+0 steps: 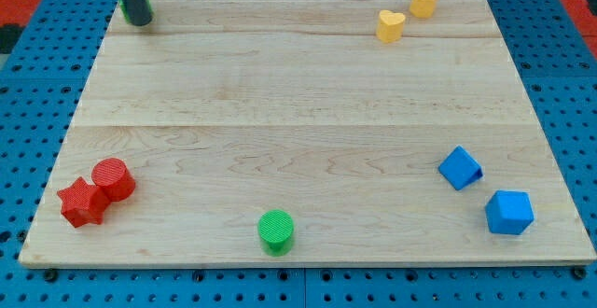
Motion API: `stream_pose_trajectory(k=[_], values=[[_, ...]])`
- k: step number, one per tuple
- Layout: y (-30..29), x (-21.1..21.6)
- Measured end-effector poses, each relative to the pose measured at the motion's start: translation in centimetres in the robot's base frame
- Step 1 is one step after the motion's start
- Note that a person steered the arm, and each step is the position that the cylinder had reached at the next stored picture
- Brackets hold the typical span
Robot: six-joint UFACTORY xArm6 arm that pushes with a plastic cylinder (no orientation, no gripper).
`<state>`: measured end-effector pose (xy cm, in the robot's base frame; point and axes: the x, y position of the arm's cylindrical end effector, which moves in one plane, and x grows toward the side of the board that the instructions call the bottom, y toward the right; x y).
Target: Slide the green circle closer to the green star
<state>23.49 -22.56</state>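
The green circle (275, 231) stands near the board's bottom edge, a little left of centre. My tip (138, 21) is at the board's top left corner, far from the green circle. A sliver of green, the green star (123, 9), shows just behind the rod on its left; the rod hides most of it.
A red circle (113, 177) and a red star (82, 203) touch each other at the bottom left. A yellow heart (390, 25) and a yellow hexagon (424, 0) sit at the top right. Two blue blocks (460, 168) (508, 212) lie at the right. The wooden board (308, 112) rests on a blue pegboard.
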Motion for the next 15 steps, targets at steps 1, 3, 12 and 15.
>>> stream_pose_trajectory(k=[1, 3, 12, 15], values=[[1.8, 1.4], [18.7, 17.9], [18.3, 31.4], [9.6, 24.0]])
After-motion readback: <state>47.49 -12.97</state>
